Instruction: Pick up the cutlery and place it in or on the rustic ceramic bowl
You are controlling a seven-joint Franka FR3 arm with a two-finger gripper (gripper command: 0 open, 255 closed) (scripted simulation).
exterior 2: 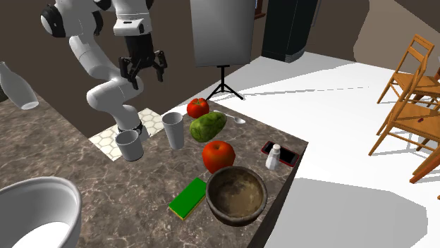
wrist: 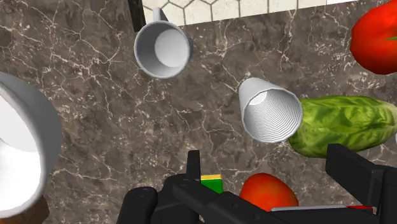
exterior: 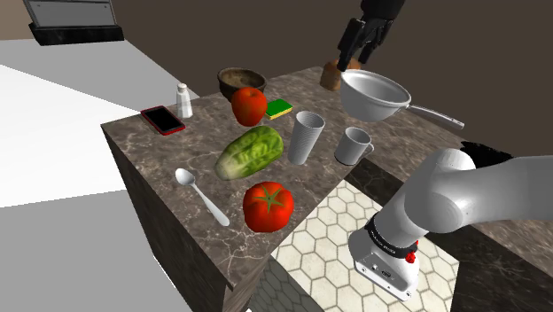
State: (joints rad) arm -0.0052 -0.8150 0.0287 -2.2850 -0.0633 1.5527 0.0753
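The cutlery is a white spoon [exterior: 200, 196] lying flat near the counter's front edge in the shoulder view, between a green lettuce [exterior: 251, 151] and the edge; it also shows past the lettuce as the spoon [exterior 2: 233, 118]. The brown rough bowl [exterior: 241, 81] [exterior 2: 236, 195] stands upright and empty at the far end of the counter from the spoon. My gripper [exterior: 354, 49] [exterior 2: 143, 67] [wrist: 265, 158] hangs high above the counter, over the mug and tumbler area, open with nothing between its fingers [wrist: 193, 167].
On the marble counter [exterior: 151, 164]: a red tomato, a red apple, a grey tumbler [wrist: 270, 109], a mug [wrist: 163, 49], a green sponge [exterior 2: 187, 199], a red phone [exterior: 162, 119], a shaker [exterior: 184, 100] and a large pan [exterior: 377, 96]. Wooden chairs [exterior 2: 412, 91] stand beyond.
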